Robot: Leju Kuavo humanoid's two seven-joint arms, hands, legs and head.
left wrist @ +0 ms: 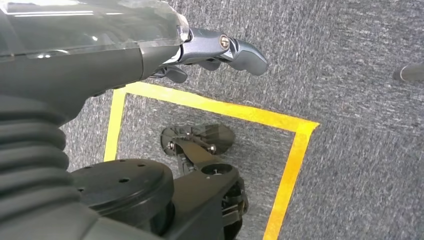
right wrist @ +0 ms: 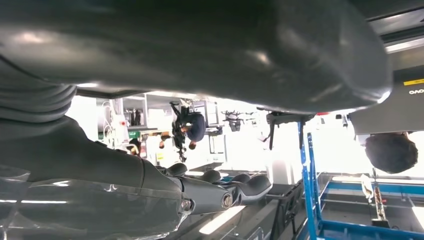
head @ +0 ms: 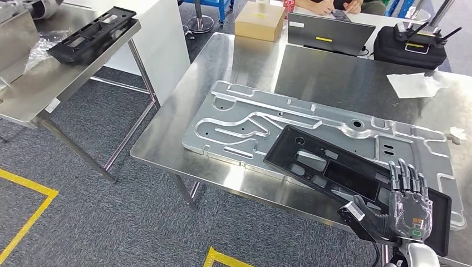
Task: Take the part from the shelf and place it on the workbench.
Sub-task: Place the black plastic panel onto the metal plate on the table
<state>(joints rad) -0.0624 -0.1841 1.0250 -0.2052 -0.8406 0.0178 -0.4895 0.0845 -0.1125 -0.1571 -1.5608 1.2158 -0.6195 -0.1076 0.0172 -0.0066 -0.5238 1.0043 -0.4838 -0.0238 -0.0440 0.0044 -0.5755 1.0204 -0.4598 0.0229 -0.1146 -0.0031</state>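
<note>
A long black plastic part (head: pixel 334 167) lies flat on a machined aluminium plate (head: pixel 250 119) on the steel workbench (head: pixel 234 61); its near right end reaches the bench's front edge. My right hand (head: pixel 409 208) is over that near end, fingers stretched out and apart, thumb out to the side, gripping nothing. Its fingers (right wrist: pixel 240 187) look straight in the right wrist view. My left hand (left wrist: pixel 215 50) hangs over the carpet with nothing in it. A second black part (head: pixel 92 34) lies on the steel table (head: pixel 33 83) at the far left.
At the back of the workbench are a cardboard box (head: pixel 259 22), a grey laptop (head: pixel 328 33), a black controller case (head: pixel 412 47) and a crumpled white sheet (head: pixel 414 84). A person's hands (head: pixel 328 6) rest beyond the bench. Yellow tape (left wrist: pixel 295 160) marks the floor.
</note>
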